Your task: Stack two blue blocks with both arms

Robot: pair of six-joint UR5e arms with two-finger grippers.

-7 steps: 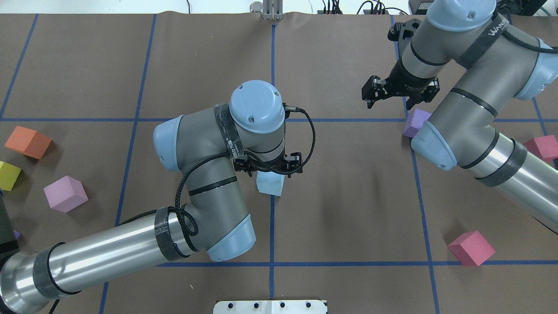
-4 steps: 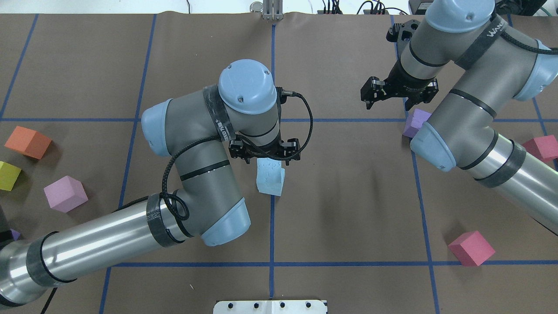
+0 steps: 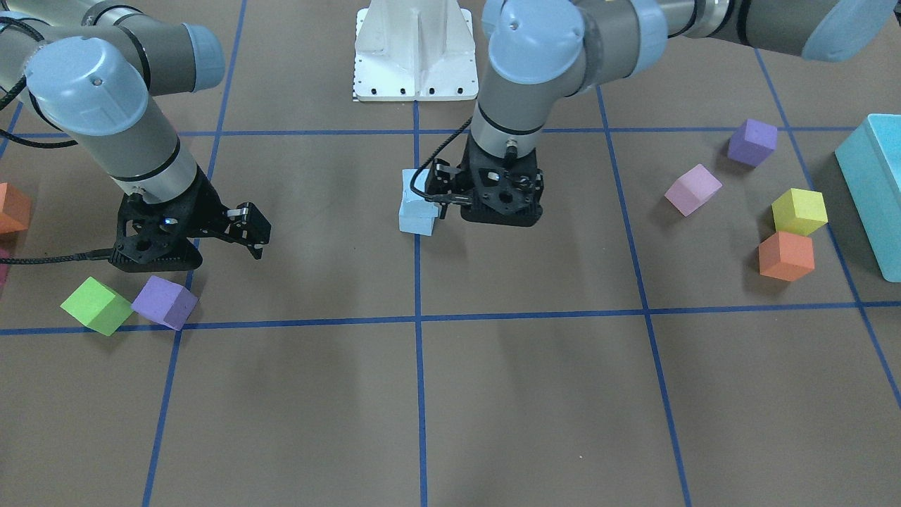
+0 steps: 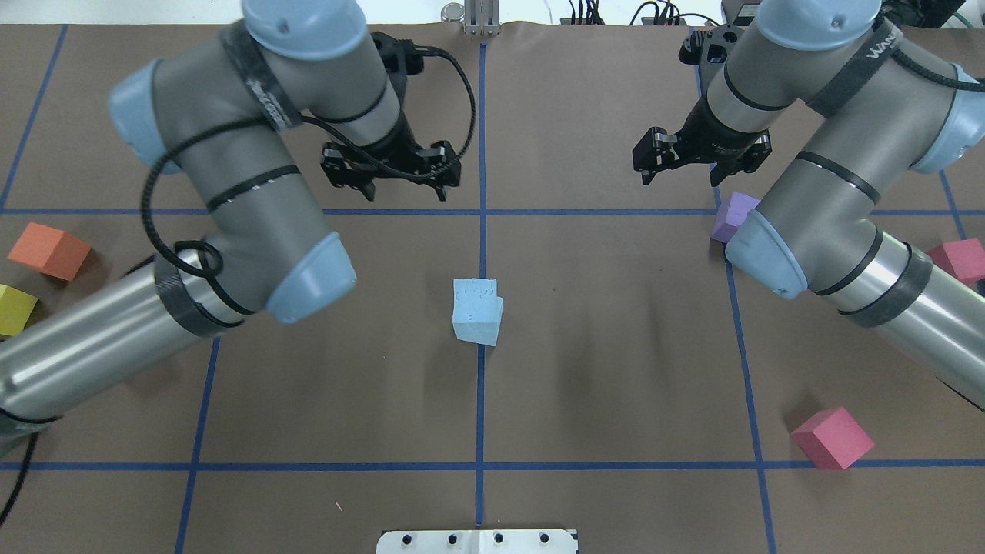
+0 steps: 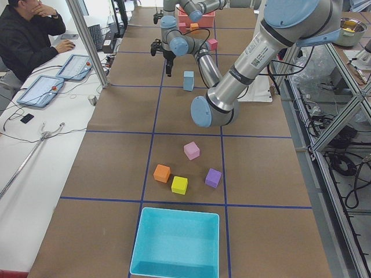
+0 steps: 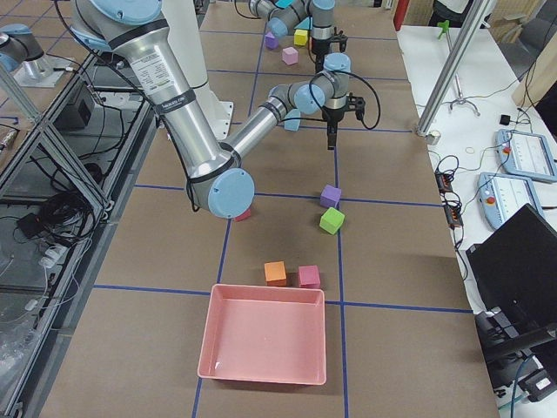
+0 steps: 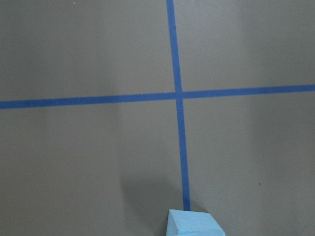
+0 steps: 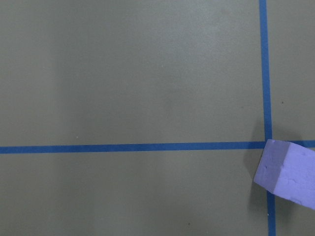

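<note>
The two blue blocks stand stacked at the table's centre, the top block (image 4: 475,296) slightly offset on the lower block (image 4: 479,332). The stack also shows in the front-facing view (image 3: 417,208) and at the bottom edge of the left wrist view (image 7: 194,225). My left gripper (image 4: 406,188) is open and empty, raised well clear of the stack, beyond it and to its left. My right gripper (image 4: 681,177) is open and empty, hovering over the far right of the table beside a purple cube (image 4: 731,215).
The purple cube (image 3: 165,301) and a green cube (image 3: 97,304) lie under my right gripper. Two red-pink cubes (image 4: 833,437) (image 4: 958,260) lie right. Orange (image 3: 786,255), yellow (image 3: 799,211), lilac (image 3: 693,189) and purple (image 3: 752,141) cubes and a teal bin (image 3: 873,190) lie left.
My left gripper has risen off the blue stack and moved a little beyond it and to its left, leaving the top block resting on the lower one. My right arm has barely moved.
</note>
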